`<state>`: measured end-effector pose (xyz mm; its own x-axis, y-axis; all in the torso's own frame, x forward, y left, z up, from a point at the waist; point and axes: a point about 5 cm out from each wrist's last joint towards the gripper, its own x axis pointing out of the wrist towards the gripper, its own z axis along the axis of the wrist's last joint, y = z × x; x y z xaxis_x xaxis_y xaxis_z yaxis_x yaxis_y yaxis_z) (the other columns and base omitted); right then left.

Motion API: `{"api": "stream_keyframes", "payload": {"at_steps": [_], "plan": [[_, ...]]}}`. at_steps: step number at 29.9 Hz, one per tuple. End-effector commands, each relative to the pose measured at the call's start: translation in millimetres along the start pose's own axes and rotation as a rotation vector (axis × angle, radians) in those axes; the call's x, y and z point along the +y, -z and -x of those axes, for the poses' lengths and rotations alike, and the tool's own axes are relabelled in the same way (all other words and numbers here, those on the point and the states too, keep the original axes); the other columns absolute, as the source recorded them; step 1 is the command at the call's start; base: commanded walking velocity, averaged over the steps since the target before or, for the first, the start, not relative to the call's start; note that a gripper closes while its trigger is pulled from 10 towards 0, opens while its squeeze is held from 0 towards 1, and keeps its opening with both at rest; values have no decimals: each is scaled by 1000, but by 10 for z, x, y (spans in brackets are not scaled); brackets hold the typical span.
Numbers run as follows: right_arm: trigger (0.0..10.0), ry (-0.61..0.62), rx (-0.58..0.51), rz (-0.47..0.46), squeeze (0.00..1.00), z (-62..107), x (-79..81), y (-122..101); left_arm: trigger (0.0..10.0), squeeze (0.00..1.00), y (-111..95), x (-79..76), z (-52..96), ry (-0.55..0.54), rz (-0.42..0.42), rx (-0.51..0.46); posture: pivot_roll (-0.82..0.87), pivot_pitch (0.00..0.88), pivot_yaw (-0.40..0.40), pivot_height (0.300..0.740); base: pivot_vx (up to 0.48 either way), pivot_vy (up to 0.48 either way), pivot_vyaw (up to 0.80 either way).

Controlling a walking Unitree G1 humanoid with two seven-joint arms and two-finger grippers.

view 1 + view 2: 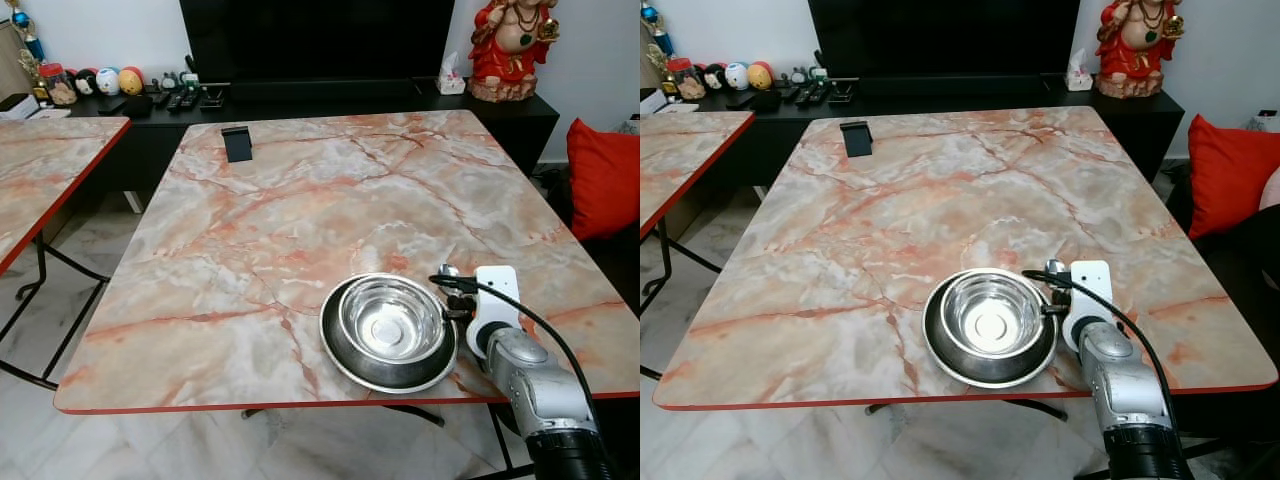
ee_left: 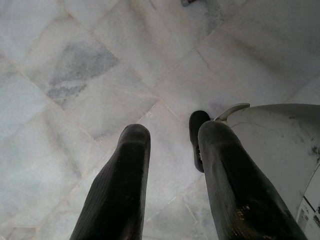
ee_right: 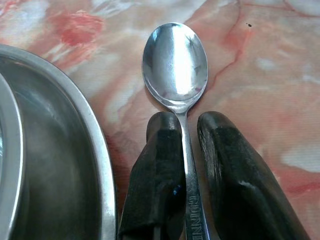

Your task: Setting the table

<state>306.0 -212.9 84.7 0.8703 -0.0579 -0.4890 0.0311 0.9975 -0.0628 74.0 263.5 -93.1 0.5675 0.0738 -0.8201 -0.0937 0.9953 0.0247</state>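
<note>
right wrist view: the right tool [image 3: 187, 131] stands open around a spoon [image 3: 176, 67] just beside the steel plate [image 3: 75, 165]; left tool [image 2: 170, 142] hangs parted.

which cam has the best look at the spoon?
Right wrist view: the spoon sits large and sharp between the right gripper fingers, beside the plate. In both eye views the gripper hides part of it; left wrist view shows floor.
</note>
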Motion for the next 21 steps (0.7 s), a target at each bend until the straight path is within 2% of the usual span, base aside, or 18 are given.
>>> {"api": "stream_keyframes", "payload": {"at_steps": [1,21], "plan": [[10000,10,-26,-15,0,-2,-27,-72,10000,0,40,53,26,-14,6,22,-105,0,41,740,0,0,0],[10000,19,-57,-28,0,18,-56,-181,10000,0,34,56,23,-15,5,23,-106,0,43,740,0,0,0]]}}
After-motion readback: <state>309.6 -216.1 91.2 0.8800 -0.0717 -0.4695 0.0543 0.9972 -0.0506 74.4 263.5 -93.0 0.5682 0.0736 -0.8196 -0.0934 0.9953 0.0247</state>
